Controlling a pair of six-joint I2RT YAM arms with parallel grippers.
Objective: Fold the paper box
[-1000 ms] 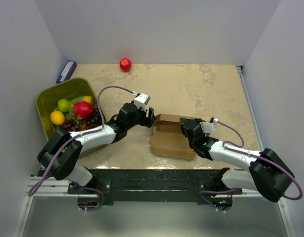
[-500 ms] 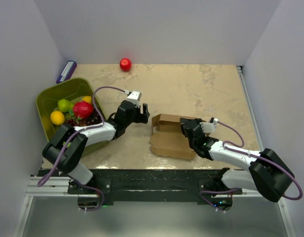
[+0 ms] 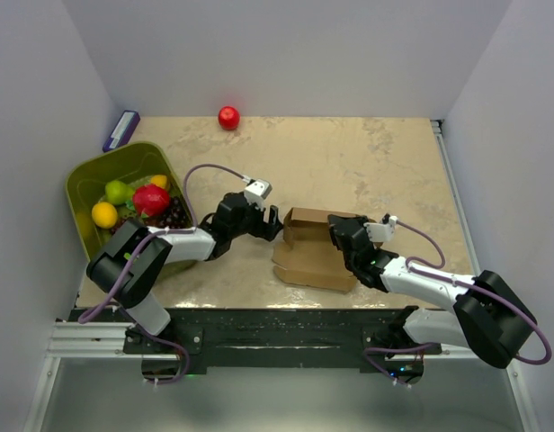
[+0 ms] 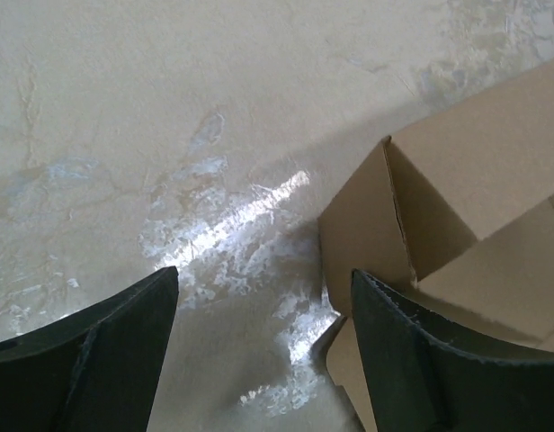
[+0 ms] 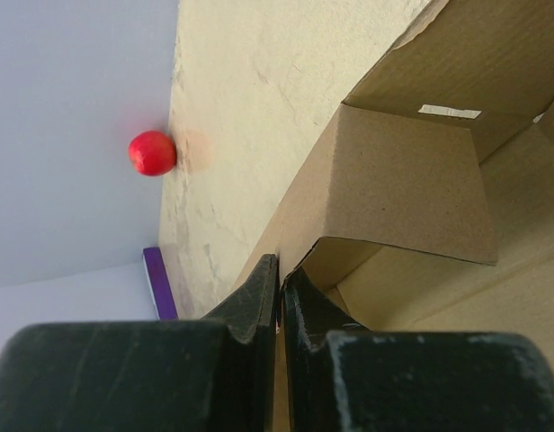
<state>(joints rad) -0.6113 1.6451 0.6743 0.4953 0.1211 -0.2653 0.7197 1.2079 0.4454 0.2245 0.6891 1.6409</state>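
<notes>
Cardboard fills the right side of your left wrist view: a raised corner of the paper box (image 4: 475, 198), where two upright panels meet, with a flat flap lying on the table (image 4: 169, 108) below it. The top view does not give that corner so closely. It does place the paper box (image 3: 315, 250) near the middle of the table (image 3: 367, 153), toward the near edge, partly folded, with its far wall raised and a flat panel spread toward you. Only your right wrist view shows the grip: the right gripper (image 5: 279, 286) has its fingers pressed together on a thin cardboard edge of the paper box (image 5: 403, 193). Beyond it are a red ball (image 5: 152, 153) against the far wall and a purple block (image 5: 157, 283).

Your left gripper (image 4: 263, 346) has its fingers spread wide, low over the bare table, just left of that corner. You cannot tell whether the finger (image 4: 430, 360) nearest the flap touches it. From above, the left arm reaches rightward with its gripper (image 3: 272, 222) at the box's left end, and the right gripper (image 3: 338, 232) comes in from the right onto the raised wall.

The tabletop is beige, marbled and glossy, enclosed by pale walls. A green bin (image 3: 84, 180) of fruit sits at the left.
</notes>
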